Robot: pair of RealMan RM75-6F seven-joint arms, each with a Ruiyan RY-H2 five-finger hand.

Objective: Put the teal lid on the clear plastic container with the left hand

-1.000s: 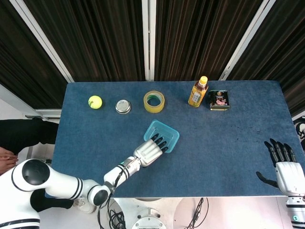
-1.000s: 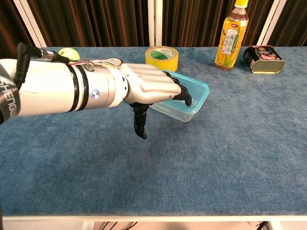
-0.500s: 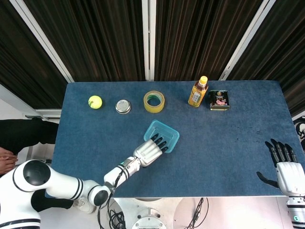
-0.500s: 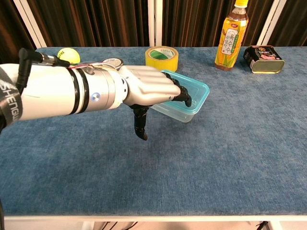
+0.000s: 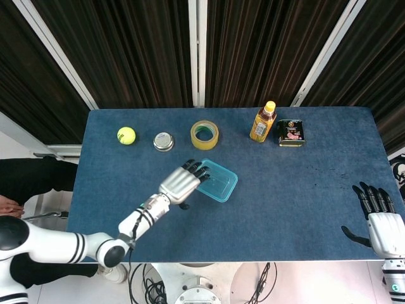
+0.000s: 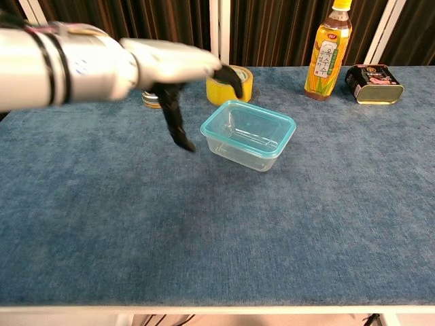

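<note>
Two hands show above the blue table (image 6: pixel 204 238). Nearest, the right hand (image 5: pixel 380 218) hovers at the front right edge, fingers spread, empty. Mid-table, the left hand (image 6: pixel 178 64) hovers open just left of the container (image 6: pixel 249 134), teal lid (image 6: pixel 285 129) seated on it. Beyond stand tape (image 6: pixel 239 87), bottle (image 6: pixel 329 49), tin (image 6: pixel 374 83), ball (image 5: pixel 126 135).
</note>
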